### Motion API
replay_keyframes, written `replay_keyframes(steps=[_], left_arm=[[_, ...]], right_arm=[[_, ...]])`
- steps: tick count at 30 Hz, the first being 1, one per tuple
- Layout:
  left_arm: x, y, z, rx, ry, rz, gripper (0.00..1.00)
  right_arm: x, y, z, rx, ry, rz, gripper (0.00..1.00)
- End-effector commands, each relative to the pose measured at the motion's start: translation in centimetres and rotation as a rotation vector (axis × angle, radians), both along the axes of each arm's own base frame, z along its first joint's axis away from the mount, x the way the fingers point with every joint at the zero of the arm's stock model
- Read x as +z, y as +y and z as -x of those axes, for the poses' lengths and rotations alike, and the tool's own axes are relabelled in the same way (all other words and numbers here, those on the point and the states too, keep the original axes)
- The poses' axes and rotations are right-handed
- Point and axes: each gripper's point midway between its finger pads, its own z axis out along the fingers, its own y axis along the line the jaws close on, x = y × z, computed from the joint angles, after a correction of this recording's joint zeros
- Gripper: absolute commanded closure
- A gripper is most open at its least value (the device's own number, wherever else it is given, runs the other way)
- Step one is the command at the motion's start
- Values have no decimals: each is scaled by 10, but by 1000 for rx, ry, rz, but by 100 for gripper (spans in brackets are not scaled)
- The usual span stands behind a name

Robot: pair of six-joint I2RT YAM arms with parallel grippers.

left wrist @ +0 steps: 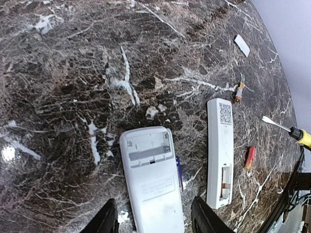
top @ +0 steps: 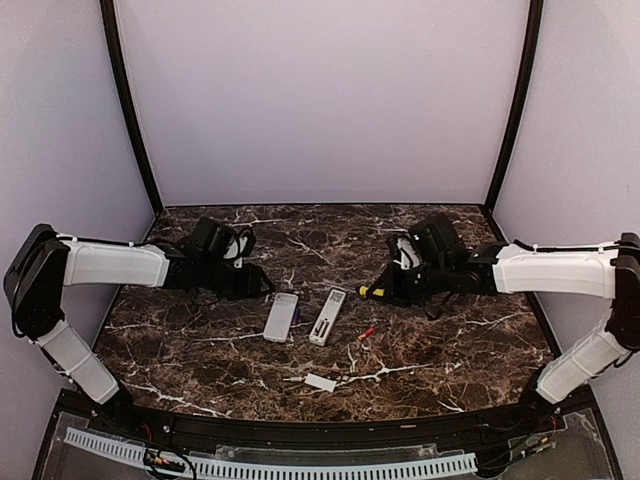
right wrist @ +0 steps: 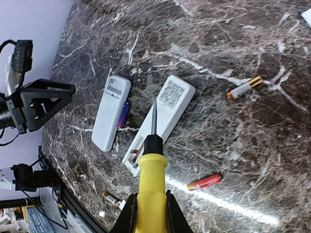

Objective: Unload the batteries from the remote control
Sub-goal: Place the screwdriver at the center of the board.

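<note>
Batteries (right wrist: 205, 182) lie loose on the table (right wrist: 233, 39); the unloading looks nearly done.
Right hand (right wrist: 148, 213) clamps the screwdriver (right wrist: 151, 184), which points at the slim remote (right wrist: 177, 94). Left hand (left wrist: 153, 221) stands apart astride the wide remote (left wrist: 150, 184), whose bay is bare. Whether the slim one's is too, I cannot tell.

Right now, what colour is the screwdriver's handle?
Screwdriver handle: yellow, clearest in the right wrist view.
</note>
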Motion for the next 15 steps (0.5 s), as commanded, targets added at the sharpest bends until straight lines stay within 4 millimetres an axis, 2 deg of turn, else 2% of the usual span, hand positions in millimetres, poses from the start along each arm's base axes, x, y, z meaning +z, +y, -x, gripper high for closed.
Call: replay_keyframes(steps=[1,5,10,15], left_arm=[[21,20,-14,90,-77,14,47],[35,37,-27,158,-119,23,46],[63,64,-51,261,-218,46,44],[93,85,-68,339,-310,67,42]], right_arm=[[16,-16,-32,-75,-138,-55,100],[10,-33,-54,-119,-182,-52,100],[1,-52,-84,-172,-243,-32,100],[-10,-60,-120,-183,-288,-24,100]])
